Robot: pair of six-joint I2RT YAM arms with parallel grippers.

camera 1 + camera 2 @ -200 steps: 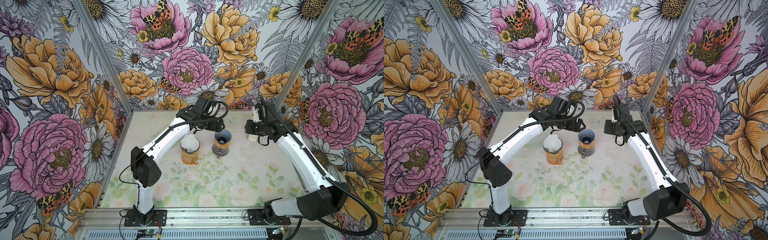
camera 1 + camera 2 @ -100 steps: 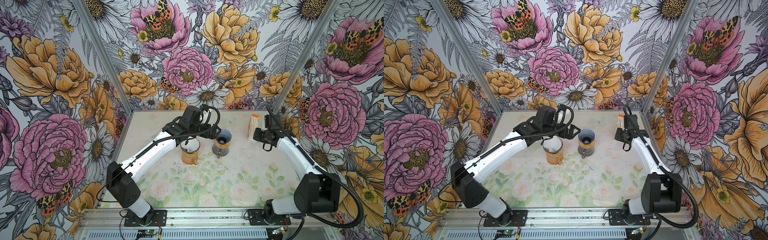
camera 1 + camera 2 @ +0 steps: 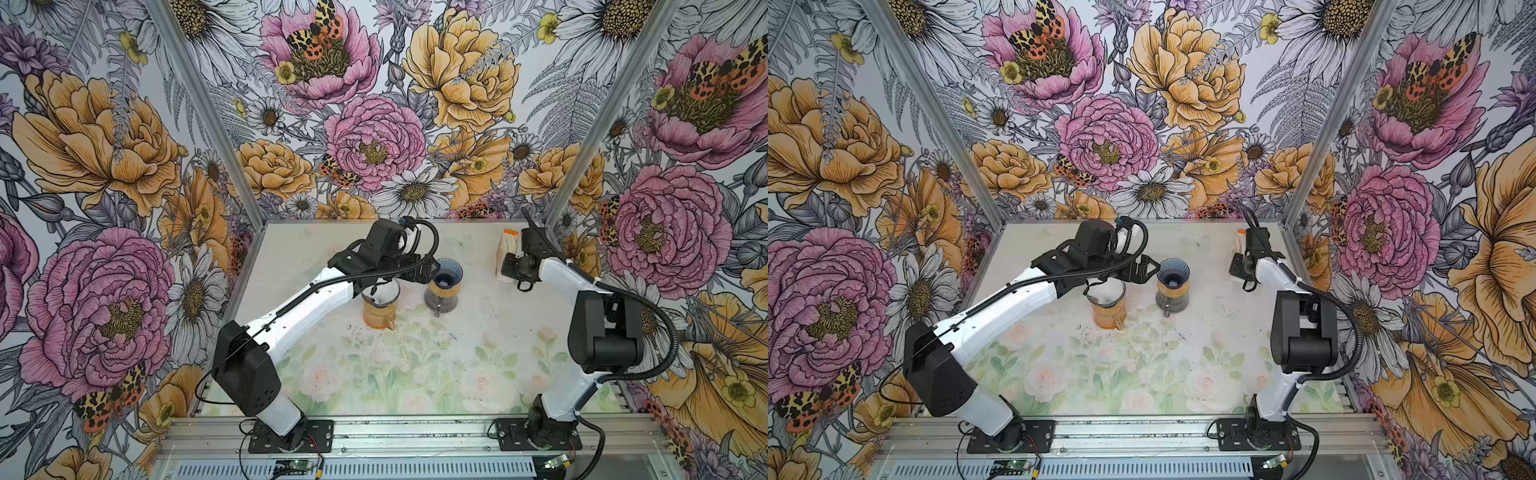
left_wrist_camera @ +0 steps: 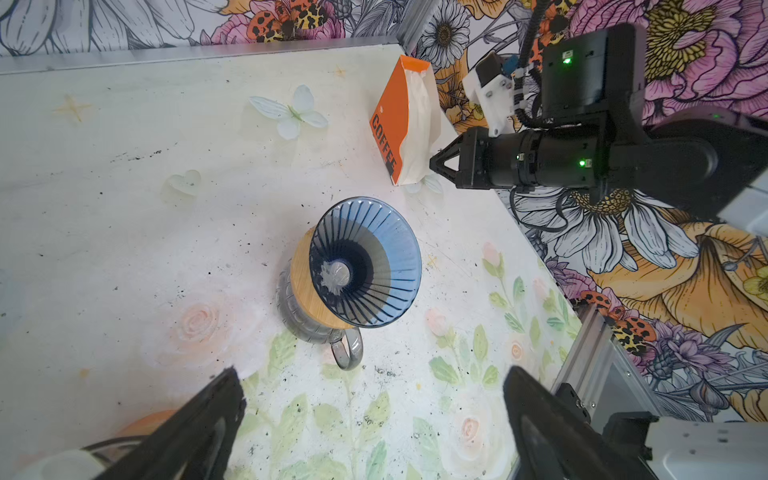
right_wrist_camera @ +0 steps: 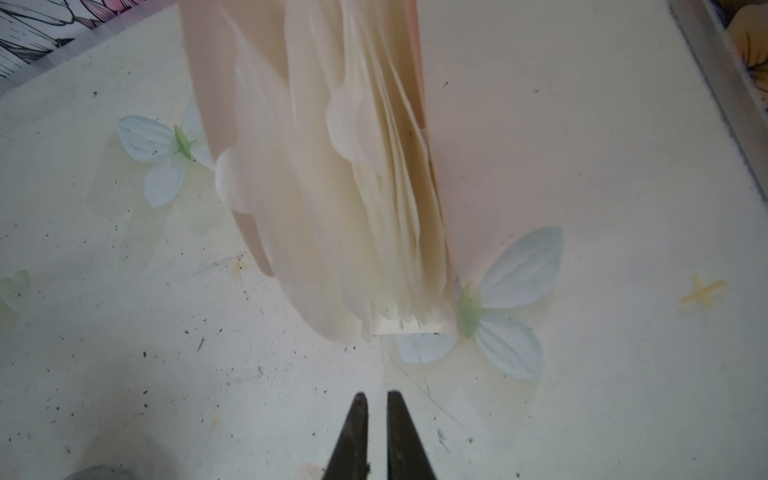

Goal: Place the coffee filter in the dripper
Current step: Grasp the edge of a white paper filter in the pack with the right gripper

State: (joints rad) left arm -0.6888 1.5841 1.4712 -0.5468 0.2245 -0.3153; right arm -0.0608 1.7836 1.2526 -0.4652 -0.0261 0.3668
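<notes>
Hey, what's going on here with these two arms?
The right gripper, nearly shut and empty, points at the upright filter pack. The left gripper hangs open near the blue dripper, which holds no filter yet.

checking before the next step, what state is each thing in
blue dripper: upright, no filter inside
filter pack: standing, open, filters inside
left gripper: wide open, empty
right gripper: nearly shut, empty
orange jug: upright
</notes>
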